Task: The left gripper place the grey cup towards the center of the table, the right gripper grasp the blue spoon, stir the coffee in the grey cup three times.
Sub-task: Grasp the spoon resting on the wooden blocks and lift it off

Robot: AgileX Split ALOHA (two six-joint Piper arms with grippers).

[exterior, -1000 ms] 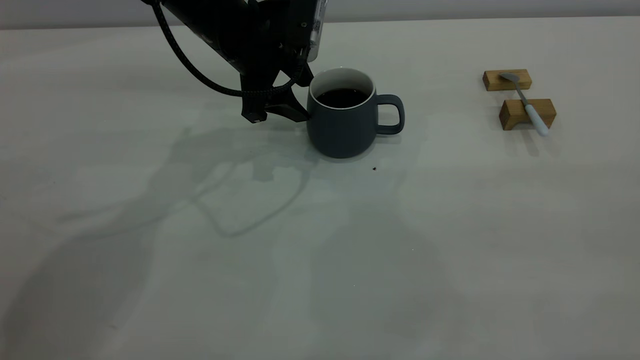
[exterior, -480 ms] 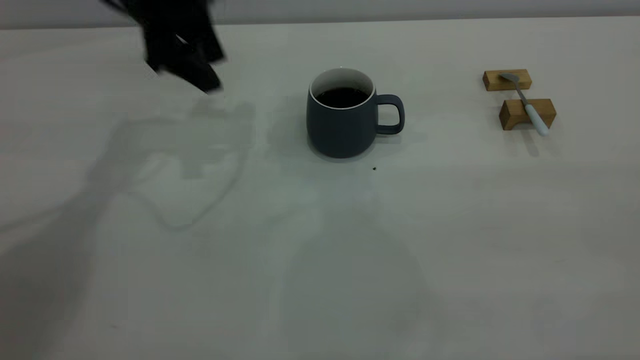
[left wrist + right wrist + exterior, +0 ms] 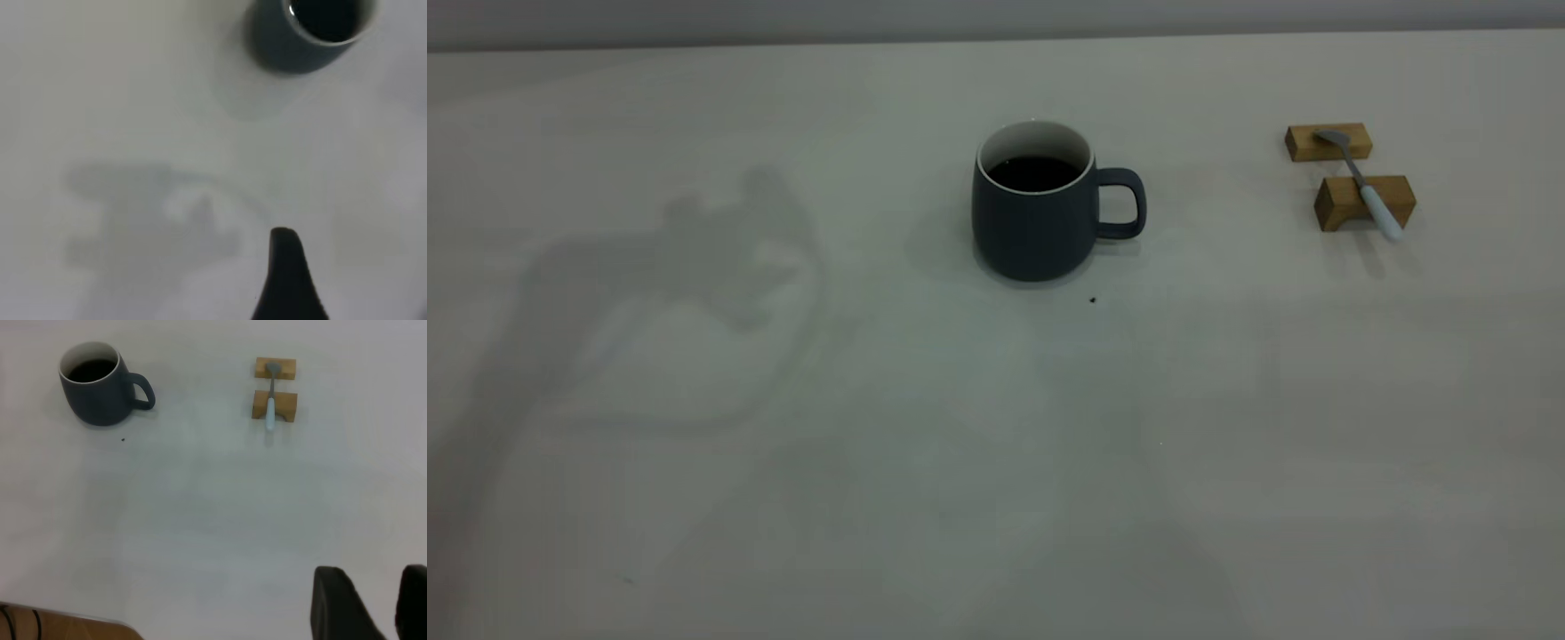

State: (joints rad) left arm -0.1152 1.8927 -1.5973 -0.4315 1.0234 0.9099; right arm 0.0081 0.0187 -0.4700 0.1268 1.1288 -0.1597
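The grey cup [image 3: 1032, 231] stands upright near the middle of the table [image 3: 960, 444], handle to the right, with dark coffee [image 3: 1036, 172] inside. Nothing touches it. The blue spoon [image 3: 1369, 191] lies across two wooden blocks at the far right. Neither arm shows in the exterior view. In the left wrist view the left gripper [image 3: 360, 287] is open and well back from the cup [image 3: 300, 47], with only one finger [image 3: 287, 280] showing. In the right wrist view the right gripper [image 3: 390, 603] is open and empty, far from the spoon [image 3: 270, 400] and cup [image 3: 100, 397].
The two wooden blocks [image 3: 1327, 142] [image 3: 1365, 203] hold the spoon off the table. A tiny dark speck [image 3: 1092, 300] lies just in front of the cup. A brown edge with a cable [image 3: 60, 623] shows in a corner of the right wrist view.
The left gripper, beside the cup a second ago, has pulled away to the left and out of the exterior view. Cup and spoon have not moved.
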